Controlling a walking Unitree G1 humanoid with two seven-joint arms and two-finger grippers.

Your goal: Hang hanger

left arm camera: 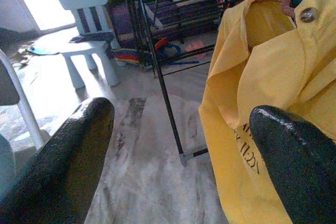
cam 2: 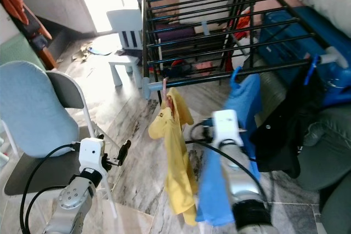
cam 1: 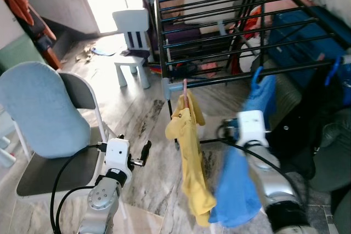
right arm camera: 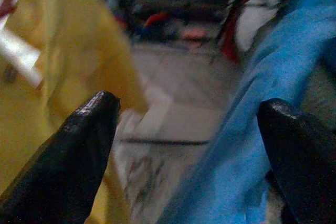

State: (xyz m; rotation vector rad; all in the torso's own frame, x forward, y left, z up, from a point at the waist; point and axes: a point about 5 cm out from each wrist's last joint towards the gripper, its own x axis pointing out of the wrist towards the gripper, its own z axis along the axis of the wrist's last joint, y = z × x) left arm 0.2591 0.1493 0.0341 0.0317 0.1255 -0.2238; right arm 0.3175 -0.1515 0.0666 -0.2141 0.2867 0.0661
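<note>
- The yellow shirt (cam 1: 190,163) is hanging on its pink hanger (cam 1: 185,89) from the front rail of the black drying rack (cam 1: 230,31).
- The blue garment (cam 1: 249,152) is hanging just beside it.
- The left gripper (left arm camera: 173,156) is hovering near the shirt, jaws spread, gripping nothing.
- The right gripper (right arm camera: 184,150) is sitting between both garments, jaws spread.

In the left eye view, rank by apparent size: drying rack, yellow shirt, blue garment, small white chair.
1. Drying rack
2. Blue garment and yellow shirt: alike, too close to rank
3. Small white chair, though it stands farther from the camera
</note>
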